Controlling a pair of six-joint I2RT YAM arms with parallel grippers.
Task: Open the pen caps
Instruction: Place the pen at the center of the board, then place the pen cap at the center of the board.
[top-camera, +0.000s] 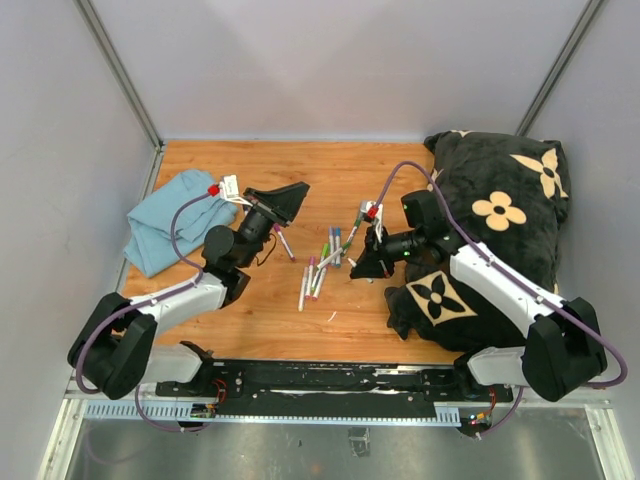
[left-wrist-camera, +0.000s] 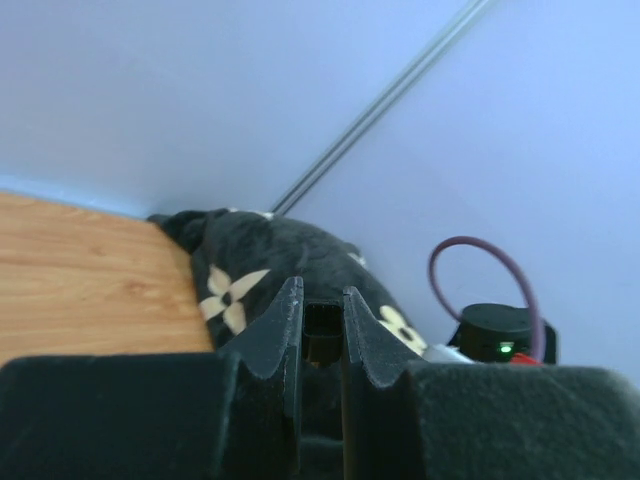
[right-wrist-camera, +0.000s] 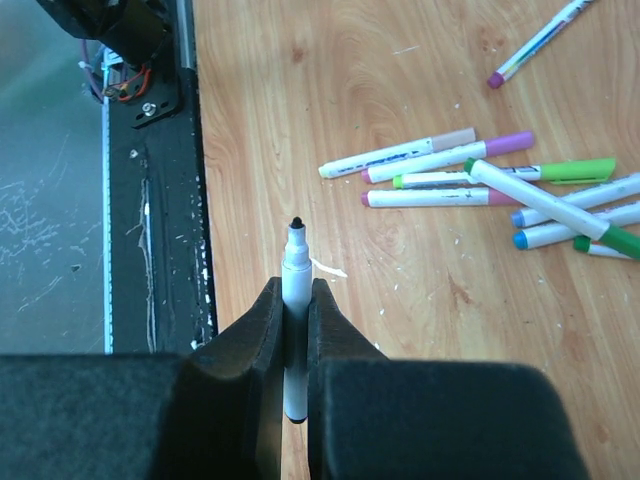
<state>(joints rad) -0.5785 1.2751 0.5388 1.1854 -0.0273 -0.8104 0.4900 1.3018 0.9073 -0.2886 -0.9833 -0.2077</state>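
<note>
Place: a robot test cell in a lab.
Walls: plain grey panels joined by metal strips box in the work area.
Table: a wooden top with a black mounting rail along its near edge.
Machines: a left arm and a right arm bolted there, trailing purple cables; bare wiring shows.

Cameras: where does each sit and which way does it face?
Top: above and behind both arms, which show, looking down at the table.
Left wrist: over the left gripper, shut on a black cap, toward the cushion.
Right wrist: past the right gripper, holding a marker, down at loose pens.
Top and right wrist share the pens.
</note>
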